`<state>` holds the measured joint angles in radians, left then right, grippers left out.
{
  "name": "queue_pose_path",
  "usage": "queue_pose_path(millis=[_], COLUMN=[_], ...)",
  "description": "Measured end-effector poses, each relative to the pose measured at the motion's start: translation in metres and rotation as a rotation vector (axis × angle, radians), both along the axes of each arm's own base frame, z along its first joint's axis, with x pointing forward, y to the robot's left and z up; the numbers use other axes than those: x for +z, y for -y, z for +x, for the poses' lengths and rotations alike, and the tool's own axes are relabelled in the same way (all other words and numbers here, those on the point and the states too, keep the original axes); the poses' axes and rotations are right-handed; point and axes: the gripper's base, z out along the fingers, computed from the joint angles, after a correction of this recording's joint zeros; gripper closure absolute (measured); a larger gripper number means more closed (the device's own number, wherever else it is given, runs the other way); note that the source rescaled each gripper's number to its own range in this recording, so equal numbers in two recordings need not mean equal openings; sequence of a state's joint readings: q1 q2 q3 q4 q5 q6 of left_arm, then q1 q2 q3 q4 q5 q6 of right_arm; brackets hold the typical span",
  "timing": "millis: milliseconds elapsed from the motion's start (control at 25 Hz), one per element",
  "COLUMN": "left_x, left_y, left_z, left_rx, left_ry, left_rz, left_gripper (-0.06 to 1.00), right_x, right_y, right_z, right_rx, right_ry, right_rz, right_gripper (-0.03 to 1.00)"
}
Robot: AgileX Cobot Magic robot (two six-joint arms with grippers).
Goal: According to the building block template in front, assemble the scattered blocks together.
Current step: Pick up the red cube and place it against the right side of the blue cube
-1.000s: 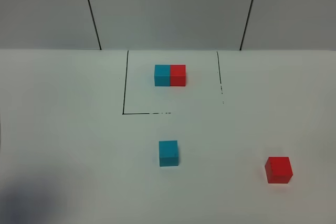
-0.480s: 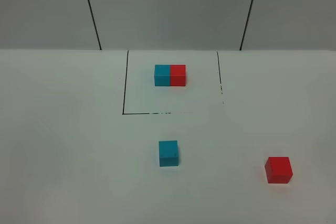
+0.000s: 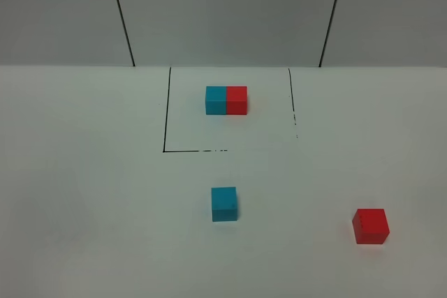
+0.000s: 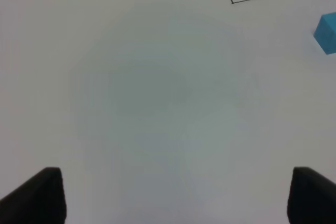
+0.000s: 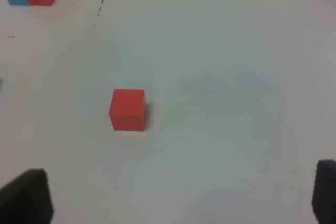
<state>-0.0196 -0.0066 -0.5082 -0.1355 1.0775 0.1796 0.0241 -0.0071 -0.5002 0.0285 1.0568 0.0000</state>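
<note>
We are holding the left gripper with its jaws spread wide above the white table, the cyan cube lying out beyond them. The right gripper is gaping too, with the red cube sitting ahead, untouched. Farther off, the building block template is resting inside a black outline. Grey wall panels are backing the table. We are counting two loose cubes, well apart, and one template.

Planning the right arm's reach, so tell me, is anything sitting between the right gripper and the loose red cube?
Nothing visible. In the right wrist view, only bare table lies between the open right gripper and the red cube.
</note>
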Motion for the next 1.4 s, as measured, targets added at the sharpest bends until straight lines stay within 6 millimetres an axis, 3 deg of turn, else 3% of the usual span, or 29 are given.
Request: queue_pose_path(millis=[320, 1400], left_x=[-0.0003, -0.0004], left_y=[-0.0008, -0.005], left_z=[0.0004, 0.0008], left_rx=[0.023, 0.102], left_ry=[0.0, -0.007], left_rz=[-0.018, -0.056], left_gripper=[0.28, 0.29], right_x=[0.0, 0.0], right_y=[0.0, 0.0], right_z=[0.0, 0.0], right_rx=[0.0, 0.0], right_ry=[0.0, 0.0], right_rz=[0.0, 0.0], right_gripper=[-0.03, -0.03])
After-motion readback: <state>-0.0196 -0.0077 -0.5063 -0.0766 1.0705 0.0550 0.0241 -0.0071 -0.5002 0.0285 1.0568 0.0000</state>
